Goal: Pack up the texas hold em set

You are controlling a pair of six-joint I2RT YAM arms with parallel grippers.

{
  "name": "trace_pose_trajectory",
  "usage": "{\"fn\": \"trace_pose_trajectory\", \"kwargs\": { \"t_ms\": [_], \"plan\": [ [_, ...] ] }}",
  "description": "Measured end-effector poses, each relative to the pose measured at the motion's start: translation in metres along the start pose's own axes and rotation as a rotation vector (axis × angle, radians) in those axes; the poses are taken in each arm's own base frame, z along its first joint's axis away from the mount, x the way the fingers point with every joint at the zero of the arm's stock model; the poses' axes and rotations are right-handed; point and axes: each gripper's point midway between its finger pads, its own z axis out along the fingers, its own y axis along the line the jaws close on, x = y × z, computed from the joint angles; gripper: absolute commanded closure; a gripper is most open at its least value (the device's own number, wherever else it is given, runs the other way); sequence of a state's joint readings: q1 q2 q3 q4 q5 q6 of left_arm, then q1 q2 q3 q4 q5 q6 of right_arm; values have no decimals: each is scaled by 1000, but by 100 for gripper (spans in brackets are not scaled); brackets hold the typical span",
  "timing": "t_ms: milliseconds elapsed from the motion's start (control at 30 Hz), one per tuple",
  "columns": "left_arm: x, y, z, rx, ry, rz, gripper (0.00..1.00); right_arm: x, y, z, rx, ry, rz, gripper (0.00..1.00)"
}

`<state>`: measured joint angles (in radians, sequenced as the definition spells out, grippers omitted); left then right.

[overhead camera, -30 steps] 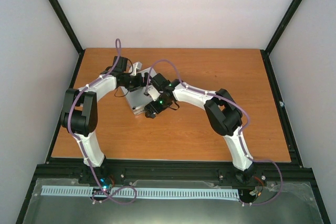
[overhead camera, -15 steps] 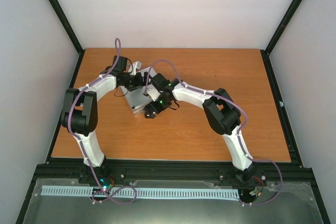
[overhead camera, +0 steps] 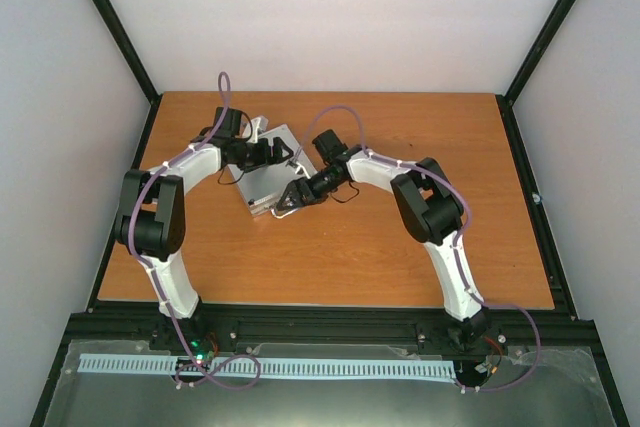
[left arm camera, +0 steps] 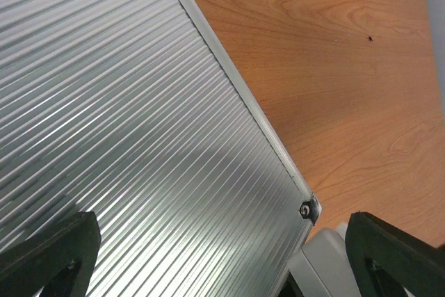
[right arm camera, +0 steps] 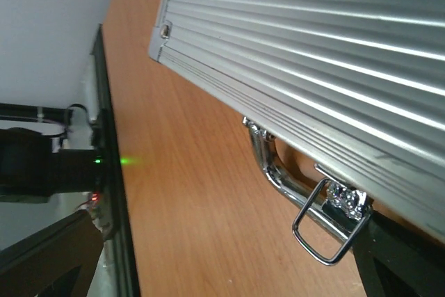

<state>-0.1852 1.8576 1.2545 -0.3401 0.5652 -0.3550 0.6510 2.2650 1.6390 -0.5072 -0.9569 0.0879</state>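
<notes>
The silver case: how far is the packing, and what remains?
Done: the case is shut, and nothing lies loose on the table. In hand: the open right gripper sits by the front latch, whose wire loop hangs loose; the open left gripper hovers over the lid. Left: fasten that latch.

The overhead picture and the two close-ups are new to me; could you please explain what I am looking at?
Two robot arms, left arm and right arm, are bolted at the near edge of a wooden table. The overhead picture comes from a fixed camera above; each close-up from a camera on a wrist. A closed silver case lies on the table. The left close-up shows its ribbed lid, the right its handle and latch. The left gripper and right gripper are open, holding nothing.
</notes>
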Motion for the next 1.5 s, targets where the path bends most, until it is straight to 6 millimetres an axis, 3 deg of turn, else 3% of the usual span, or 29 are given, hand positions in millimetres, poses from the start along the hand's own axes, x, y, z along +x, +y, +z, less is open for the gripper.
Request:
{"fn": "trace_pose_trajectory", "kwargs": {
  "t_ms": [200, 500, 867, 1500],
  "plan": [
    [0, 1, -1, -5, -7, 6, 0, 1, 6, -3, -141, 5, 23, 0],
    [1, 2, -2, -10, -16, 10, 0, 28, 40, 28, -412, 128, 35, 0],
    [0, 1, -2, -8, -21, 14, 0, 21, 23, 6, -344, 64, 60, 0],
    [-1, 2, -2, -6, -32, -11, 0, -10, 20, -3, -244, 22, 124, 0]
  ]
}}
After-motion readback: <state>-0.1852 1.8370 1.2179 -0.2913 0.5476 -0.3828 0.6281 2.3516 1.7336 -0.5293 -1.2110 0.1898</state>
